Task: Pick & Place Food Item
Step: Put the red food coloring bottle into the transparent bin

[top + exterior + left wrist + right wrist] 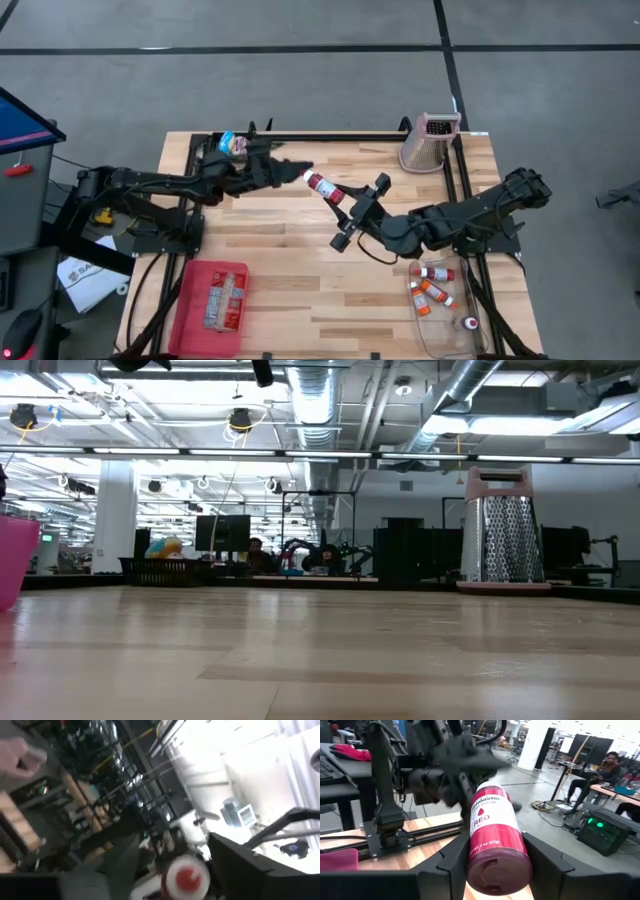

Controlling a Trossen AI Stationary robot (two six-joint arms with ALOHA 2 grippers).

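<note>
A red bottle [322, 186] with a white cap hangs in the air over the middle of the table, between my two grippers. My right gripper [343, 200] comes from the table's right and is shut on it; in the right wrist view the bottle [495, 830] fills the gap between the fingers, base toward the camera. My left gripper [298, 170] comes from the left and stands open around the bottle's white cap [186, 876]. Whether its fingers touch the cap, I cannot tell. My right gripper pinches the bottle's lower body, near the base [496, 862], between its two fingers, one on each side. The fingers come roughly level from the table's right and lie along the bottle. The bottle is lifted clear of the table, its cap end pointing toward the left gripper.
A metal grater [430, 143] stands at the table's far right, also in the low view [505, 530]. A red bin [212, 305] sits near left, a clear tray [445, 310] with several small bottles near right. A colourful packet [232, 143] lies at the far left.
</note>
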